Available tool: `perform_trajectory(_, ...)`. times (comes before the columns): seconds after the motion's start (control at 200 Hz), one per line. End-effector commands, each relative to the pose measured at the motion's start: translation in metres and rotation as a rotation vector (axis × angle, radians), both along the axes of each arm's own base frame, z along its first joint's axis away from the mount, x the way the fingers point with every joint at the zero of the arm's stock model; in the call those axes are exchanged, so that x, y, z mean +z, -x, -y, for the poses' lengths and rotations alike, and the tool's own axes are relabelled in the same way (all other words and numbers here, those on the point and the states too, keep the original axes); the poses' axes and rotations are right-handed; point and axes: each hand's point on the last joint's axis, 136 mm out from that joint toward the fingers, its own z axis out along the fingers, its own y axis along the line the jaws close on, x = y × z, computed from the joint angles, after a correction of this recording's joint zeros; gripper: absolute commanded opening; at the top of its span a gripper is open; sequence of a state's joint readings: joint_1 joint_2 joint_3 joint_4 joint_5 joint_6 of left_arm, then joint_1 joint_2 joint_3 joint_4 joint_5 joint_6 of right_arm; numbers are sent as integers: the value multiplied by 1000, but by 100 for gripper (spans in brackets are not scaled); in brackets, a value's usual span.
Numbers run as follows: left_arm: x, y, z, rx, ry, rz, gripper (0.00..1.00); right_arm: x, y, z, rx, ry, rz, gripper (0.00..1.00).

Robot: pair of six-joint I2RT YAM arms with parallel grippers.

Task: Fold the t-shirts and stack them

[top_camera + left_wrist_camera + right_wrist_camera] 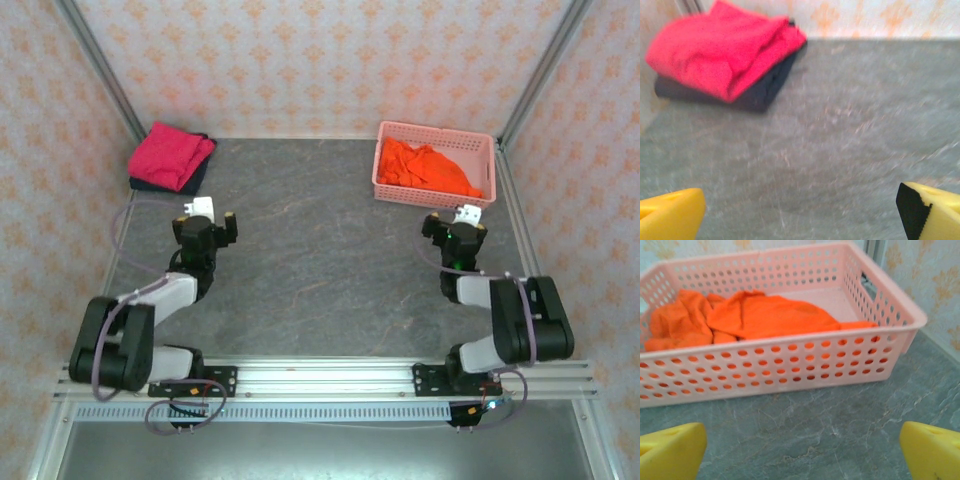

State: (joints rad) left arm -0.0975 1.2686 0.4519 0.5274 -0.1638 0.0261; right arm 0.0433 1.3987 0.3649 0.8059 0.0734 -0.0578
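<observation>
1. Fingers [670, 452] of my right gripper [455, 224] are spread wide and pinch nothing. Their yellow tips sit at the two lower corners of the right wrist view, with grey table [815, 430] between them.
2. That gripper sits just on the near side of the pink basket [790, 365], apart from it. It faces the basket's long front wall, toward its right half.
3. My left gripper [208, 218] has its fingers [670, 215] spread just as wide, and they too grip nothing. The tip at the lower right of the left wrist view shows a black pad on its inner face.
4. The left gripper is well apart from the basket, off to the basket's left and a little nearer my bases than the basket's front wall.
5. The orange t-shirt [765, 315] lies inside the basket, crumpled and unfolded. It is bunched toward the basket's left and middle, and the basket floor is bare at the far right corner.
6. The magenta t-shirt [720, 50] lies folded far to the left of the basket, across the table and about level with it, in the far left corner.
7. It rests on top of the navy t-shirt [765, 87], which shows as a dark folded edge under it on the side facing the basket and me.
8. Patterned walls [300, 60] rise right behind the basket and close to its right end.
</observation>
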Motion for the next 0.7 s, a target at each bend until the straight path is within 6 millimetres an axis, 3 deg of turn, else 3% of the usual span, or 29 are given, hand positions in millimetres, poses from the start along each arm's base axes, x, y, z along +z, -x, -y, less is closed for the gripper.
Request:
perform_trajectory(0.0, 28, 7, 10, -21, -42, 5, 100, 25, 9, -6, 31, 1, 32, 99)
perform_trajectory(0.07, 40, 10, 32, -95, -39, 8, 100, 38, 12, -12, 52, -27, 31, 99)
perform_trajectory(0.095, 45, 11, 41, -121, -42, 15, 100, 52, 14, -14, 59, -41, 55, 99)
perform_trajectory(0.275, 71, 23, 124, -375, -44, 54, 100, 102, 17, -22, 61, -164, 14, 99)
perform_trajectory(0.47, 86, 42, 213, -641, -53, 61, 100, 138, -13, -45, 162, -227, -98, 99)
perform_trajectory(0.695, 97, 46, 286, -800, -19, 68, 100, 100, -87, -48, 117, -213, -324, 99)
